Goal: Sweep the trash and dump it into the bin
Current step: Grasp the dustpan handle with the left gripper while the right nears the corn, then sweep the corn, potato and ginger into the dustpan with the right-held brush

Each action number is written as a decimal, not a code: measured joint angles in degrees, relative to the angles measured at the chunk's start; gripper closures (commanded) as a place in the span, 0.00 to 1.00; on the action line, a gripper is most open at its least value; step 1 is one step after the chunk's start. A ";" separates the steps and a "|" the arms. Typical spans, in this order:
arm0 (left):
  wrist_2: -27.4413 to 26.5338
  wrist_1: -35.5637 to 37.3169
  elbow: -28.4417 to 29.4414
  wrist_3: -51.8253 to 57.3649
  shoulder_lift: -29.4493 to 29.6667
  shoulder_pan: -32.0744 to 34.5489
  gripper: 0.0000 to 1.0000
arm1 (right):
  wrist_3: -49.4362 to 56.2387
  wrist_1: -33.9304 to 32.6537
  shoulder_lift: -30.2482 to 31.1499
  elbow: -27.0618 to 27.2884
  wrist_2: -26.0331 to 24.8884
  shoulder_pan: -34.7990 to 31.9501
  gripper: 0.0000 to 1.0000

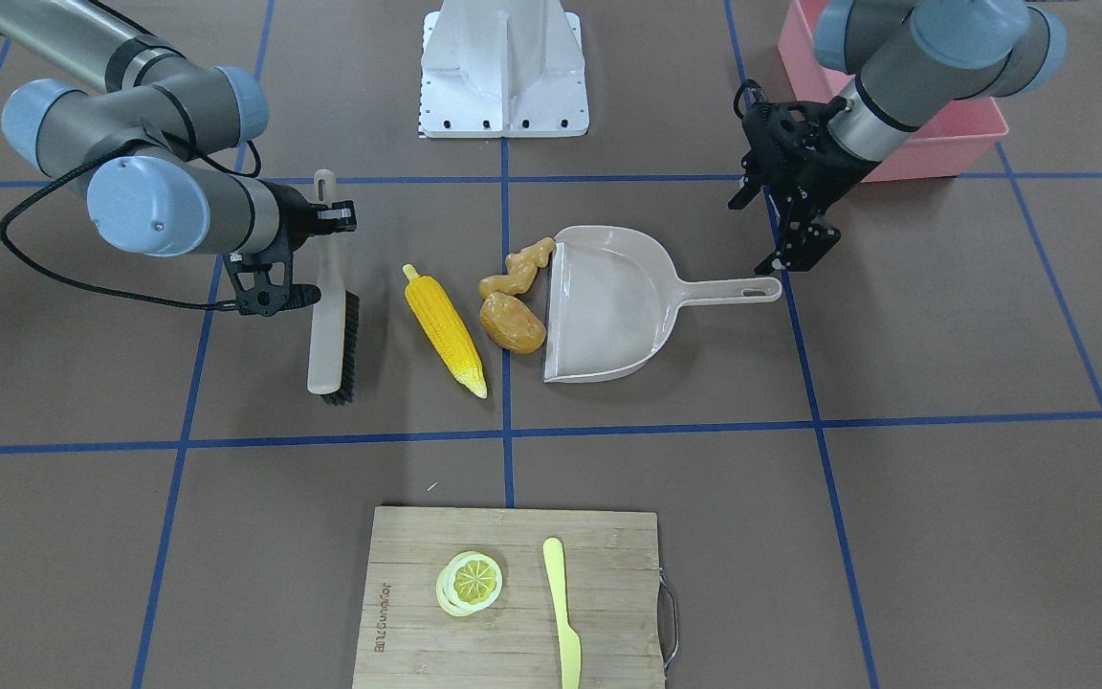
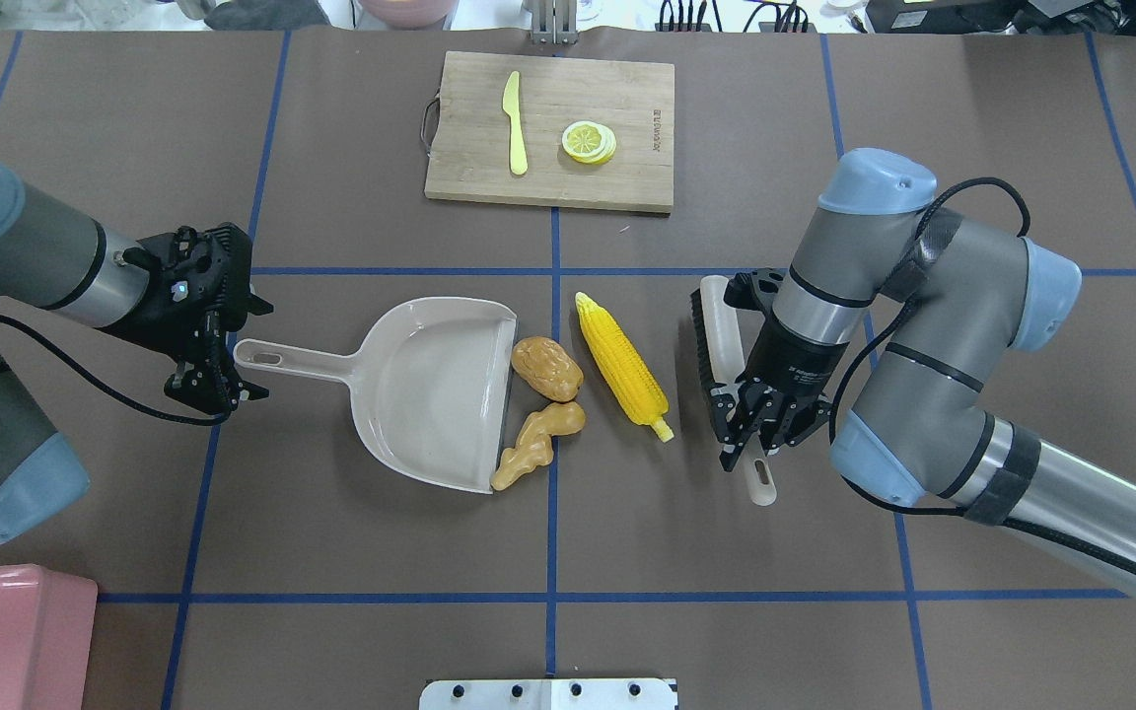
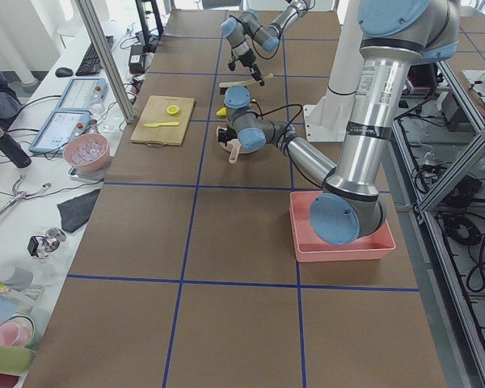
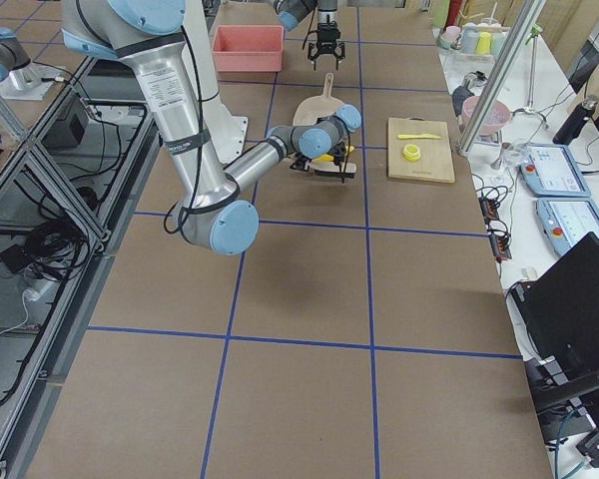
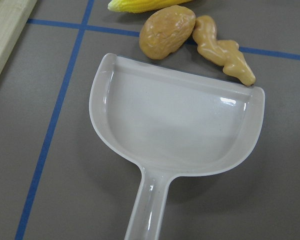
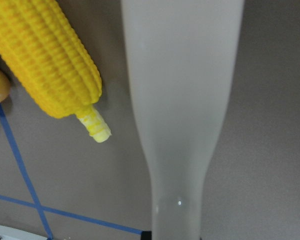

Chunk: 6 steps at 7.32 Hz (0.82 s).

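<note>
Corn cob [image 2: 622, 373], potato [image 2: 546, 369] and ginger root [image 2: 533, 446] all lie loose on the brown surface [image 2: 331, 552], none of them in the pink bin [image 2: 6, 631], which sits well apart at the overhead view's 7 o'clock corner. In that view the potato and ginger are just beside the open lip of the beige dustpan [image 2: 430, 385], at its 3 o'clock. The corn lies at 3 o'clock of the potato, slanted, and the brush [image 2: 716, 325] lies at 3 o'clock of the corn.

The left pincer [image 2: 216, 392] hangs released at the tip of the dustpan's handle, at the pan's 9 o'clock, holding nothing. The right pincer [image 2: 753, 449] is down over the brush handle with its jaws on either side; they are clamped on it. A cutting board [image 2: 627, 118] lies at 12 o'clock.
</note>
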State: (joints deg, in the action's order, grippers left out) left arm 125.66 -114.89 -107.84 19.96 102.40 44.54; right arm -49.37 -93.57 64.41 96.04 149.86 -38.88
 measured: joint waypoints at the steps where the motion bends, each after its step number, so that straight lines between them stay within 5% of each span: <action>1: -0.18 -0.58 1.21 1.11 0.20 0.05 0.03 | -0.09 0.03 -1.24 -1.10 -0.43 0.53 1.00; 6: -0.43 -4.01 8.09 1.25 2.75 0.14 0.05 | -0.20 0.25 -11.62 -11.64 -2.14 1.89 1.00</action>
State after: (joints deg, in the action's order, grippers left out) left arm 125.23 -118.90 -99.75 21.22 105.15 44.68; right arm -49.57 -93.32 52.79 84.40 147.73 -37.00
